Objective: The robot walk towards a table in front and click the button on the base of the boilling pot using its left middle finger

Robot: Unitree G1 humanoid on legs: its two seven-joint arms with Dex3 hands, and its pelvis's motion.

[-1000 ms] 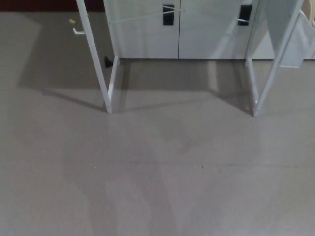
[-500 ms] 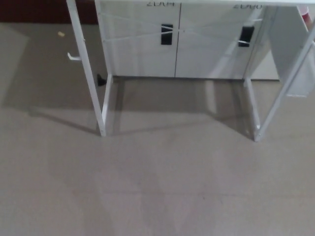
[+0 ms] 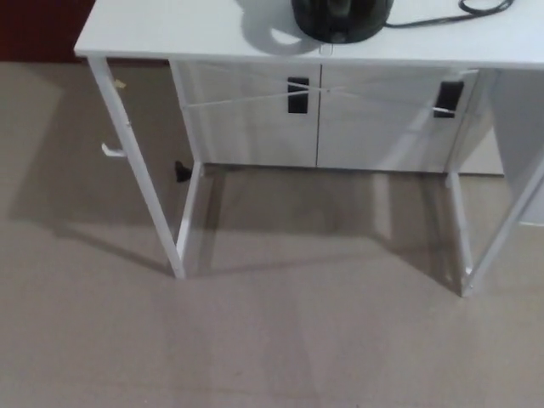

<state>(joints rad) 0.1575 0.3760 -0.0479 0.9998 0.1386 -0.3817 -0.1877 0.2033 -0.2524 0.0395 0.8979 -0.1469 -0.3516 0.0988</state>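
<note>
The pot's base point(image 3: 342, 20) sits at the top edge of my view, centre-right on the white table point(image 3: 153, 30), near the front edge. Only the lower part shows: black, round, glossy, w/ a small light tab just below it at the table lip. Can't make out the button from here, too small and cut off. A black cord point(image 3: 442, 17) runs off to the right from it.

What changed: a sec ago I saw only floor, table legs and cabinet fronts; half a sec ago the legs and cabinet fronts sat higher in frame. Now the whole picture has shifted down and the tabletop plus base have come in. That's my camera moving (the things themselves haven't budged), so my guess is I'm closing on the table or raising my head. Approach phase is well along, press not begun.

Neither of my hands is in view, so I can't say whether left or right is open or closed, or holding anything.

Tabletop: flat, matte white, thin slab w/ a soft shadow of the pot. Legs point(image 3: 140, 170): slim white metal, angled, braced. Behind: pale cabinet doors point(image 3: 255, 119) w/ black rectangular handles. Floor point(image 3: 272, 340): grey, smooth, faint seams.
</note>
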